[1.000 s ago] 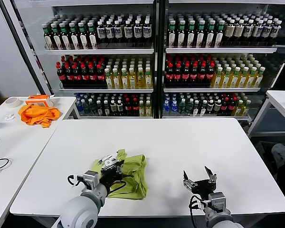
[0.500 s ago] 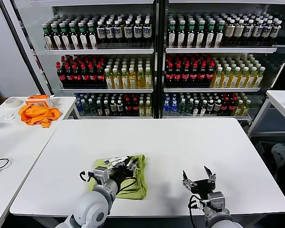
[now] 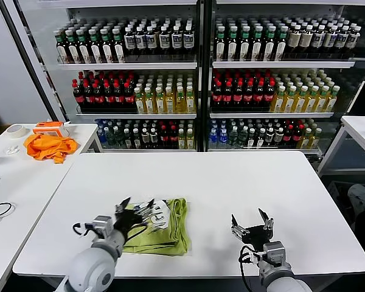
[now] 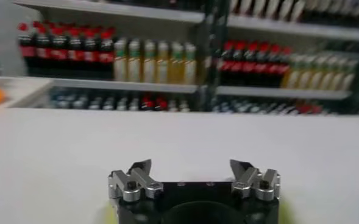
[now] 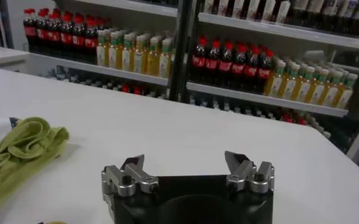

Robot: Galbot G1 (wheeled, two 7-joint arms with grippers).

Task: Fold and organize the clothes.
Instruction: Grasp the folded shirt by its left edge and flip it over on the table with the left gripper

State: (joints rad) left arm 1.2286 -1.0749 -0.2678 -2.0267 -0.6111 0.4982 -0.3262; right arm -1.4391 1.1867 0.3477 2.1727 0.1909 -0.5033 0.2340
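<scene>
**Inspector A:** Nearest first. The right tool (image 3: 250, 224) hangs over bare table (image 3: 243, 176) at the near edge, jaws spread, grasping nothing. The left tool (image 3: 135, 210) sits over the near-left part of the T-shirt (image 3: 164, 234), jaws spread wide, nothing between them in the wrist view.

**Inspector B:** Condition of the garment?

**Inspector A:** Lime green, bunched into a rough folded bundle on the table's near-left area, a patch of white print showing on top beside the left tool. Layers lie uneven, edges rumpled.

**Inspector B:** Handling?

**Inspector A:** I judge it light, soft and limp; it will sag and drag rather than slide whole. Pinch a hem or folded corner, through all layers.

**Inspector B:** Beyond?

**Inspector A:** An orange cloth (image 3: 48, 146) on the side table, well apart; bottle shelves (image 3: 198, 67) behind.
</scene>
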